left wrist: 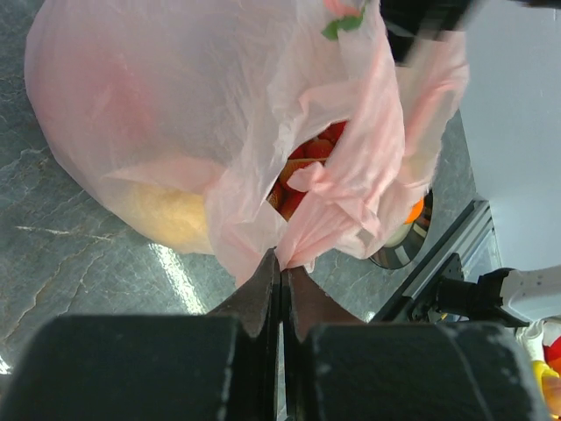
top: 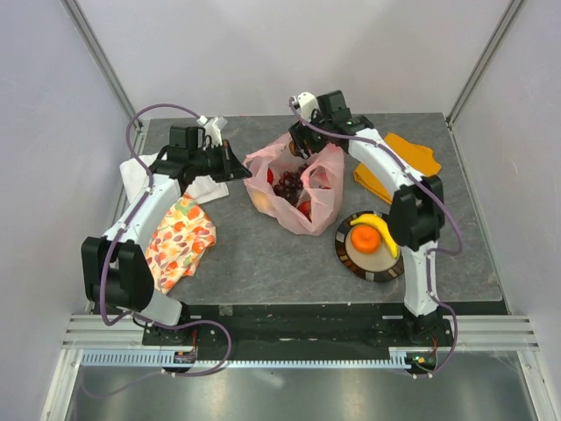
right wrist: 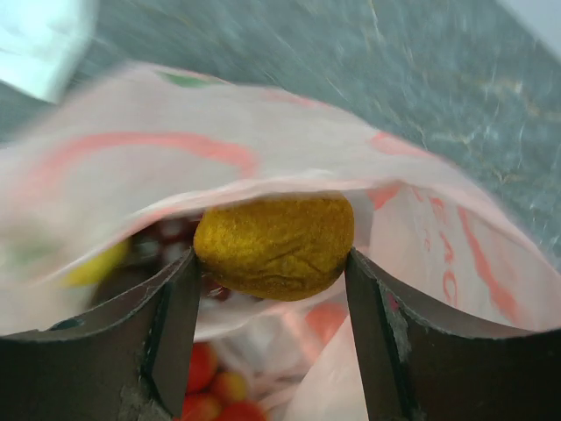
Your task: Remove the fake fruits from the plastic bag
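Top external view showed the plastic bag lying open in the middle of the table, between the two arms, with the dark grape bunch visible in its mouth. The left gripper was at the left edge of the bag. In the left wrist view its fingers were closed together completely, and a fold of the pink film was pinched between their tips. Through the film in that view a yellow fruit could be seen, and red berries showed in the opening. The right gripper was reaching into the far side of the bag's mouth. In the right wrist view its jaws stood rather wide apart. The brown oval fruit filled the gap between them and touched both inner faces, at the rim of the bag; more red fruits lay below it inside. To the right of the bag, a round plate carried the banana and the orange, both outside the bag. An orange cloth lay behind the right arm, and a floral cloth lay under the left arm.
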Controlling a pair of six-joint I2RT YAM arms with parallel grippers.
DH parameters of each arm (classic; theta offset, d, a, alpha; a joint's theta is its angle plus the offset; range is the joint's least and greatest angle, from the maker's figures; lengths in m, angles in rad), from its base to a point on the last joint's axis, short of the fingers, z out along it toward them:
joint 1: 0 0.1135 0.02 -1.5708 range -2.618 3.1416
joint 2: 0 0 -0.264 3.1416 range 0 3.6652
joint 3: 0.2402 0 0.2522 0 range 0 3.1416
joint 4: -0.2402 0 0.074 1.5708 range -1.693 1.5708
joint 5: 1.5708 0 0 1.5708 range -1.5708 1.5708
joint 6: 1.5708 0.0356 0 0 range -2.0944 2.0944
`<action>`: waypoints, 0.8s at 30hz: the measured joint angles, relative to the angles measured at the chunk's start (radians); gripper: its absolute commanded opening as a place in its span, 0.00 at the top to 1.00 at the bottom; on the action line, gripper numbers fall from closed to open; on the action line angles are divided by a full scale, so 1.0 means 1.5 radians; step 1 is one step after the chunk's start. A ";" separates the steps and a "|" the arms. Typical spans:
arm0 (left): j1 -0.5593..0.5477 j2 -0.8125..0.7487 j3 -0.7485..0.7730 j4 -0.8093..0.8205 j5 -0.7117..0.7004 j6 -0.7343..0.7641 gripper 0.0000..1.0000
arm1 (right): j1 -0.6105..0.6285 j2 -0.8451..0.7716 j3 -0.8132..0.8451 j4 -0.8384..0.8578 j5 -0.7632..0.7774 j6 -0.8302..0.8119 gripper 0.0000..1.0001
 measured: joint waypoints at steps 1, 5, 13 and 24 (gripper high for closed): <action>0.000 0.001 0.002 0.000 0.000 0.000 0.98 | -0.002 -0.035 -0.015 0.002 -0.026 0.008 0.40; 0.000 0.003 0.007 0.001 0.001 -0.004 0.98 | -0.006 -0.147 -0.054 0.002 -0.128 0.040 0.40; 0.000 0.004 0.026 0.003 0.001 -0.008 0.98 | -0.055 -0.295 -0.156 -0.097 -0.229 0.040 0.42; 0.000 0.004 0.028 0.006 0.006 -0.019 0.98 | -0.322 -0.567 -0.519 -0.278 -0.053 0.013 0.42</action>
